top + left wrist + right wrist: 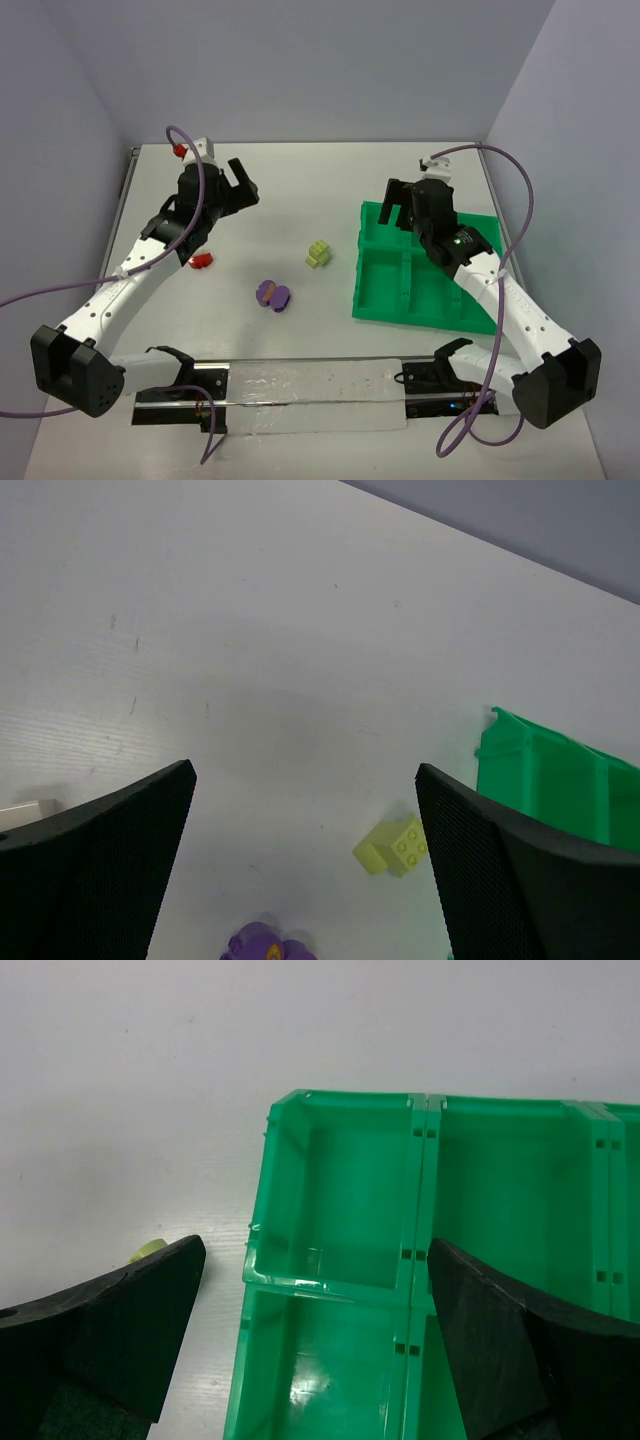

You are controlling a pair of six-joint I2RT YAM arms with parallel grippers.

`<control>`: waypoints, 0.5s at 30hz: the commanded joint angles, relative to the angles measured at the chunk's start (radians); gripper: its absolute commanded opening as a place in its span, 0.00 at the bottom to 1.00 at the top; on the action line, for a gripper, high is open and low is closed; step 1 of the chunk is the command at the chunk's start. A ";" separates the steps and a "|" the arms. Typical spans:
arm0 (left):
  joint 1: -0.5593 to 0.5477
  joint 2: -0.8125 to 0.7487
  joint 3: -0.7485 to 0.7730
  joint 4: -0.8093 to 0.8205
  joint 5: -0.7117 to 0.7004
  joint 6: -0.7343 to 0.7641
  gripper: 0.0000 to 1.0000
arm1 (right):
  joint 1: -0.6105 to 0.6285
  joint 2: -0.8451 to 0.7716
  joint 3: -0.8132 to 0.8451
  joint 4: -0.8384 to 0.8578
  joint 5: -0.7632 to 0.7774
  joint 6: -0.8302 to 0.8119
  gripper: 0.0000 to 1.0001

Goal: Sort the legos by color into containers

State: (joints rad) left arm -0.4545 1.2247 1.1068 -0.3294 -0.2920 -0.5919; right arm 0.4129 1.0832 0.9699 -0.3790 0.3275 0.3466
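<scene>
Pose: both extended forward | left gripper point(236, 186) agape above table point(300, 180) | right gripper point(315, 1250) agape, seemingly hovering above tray point(340, 1100)

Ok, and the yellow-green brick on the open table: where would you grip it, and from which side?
Probably from above, the open left gripper closing across the flat side walls of the yellow-green brick, not its studded face. It lies clear of the purple brick, so there is room either side.

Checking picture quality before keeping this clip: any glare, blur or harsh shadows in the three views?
Top external: even light, soft shadows, glare only on the shiny strip at the near edge. Left wrist: sharp, a faint shadow on the table. Right wrist: white highlights on the green tray rim, otherwise clear.
</scene>
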 commanded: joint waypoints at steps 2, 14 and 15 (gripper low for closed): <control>0.005 -0.017 -0.008 0.040 -0.022 -0.014 0.99 | 0.007 -0.031 0.012 0.041 -0.039 -0.015 1.00; 0.039 0.071 0.049 -0.138 -0.127 -0.116 0.99 | 0.359 0.170 0.101 0.027 0.106 0.079 1.00; 0.044 0.063 0.043 -0.139 -0.128 -0.117 0.99 | 0.383 0.205 0.119 0.018 0.117 0.096 1.00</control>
State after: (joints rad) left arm -0.4317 1.2764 1.1115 -0.3938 -0.3717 -0.6579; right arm 0.6949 1.1569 0.9995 -0.3649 0.3429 0.3651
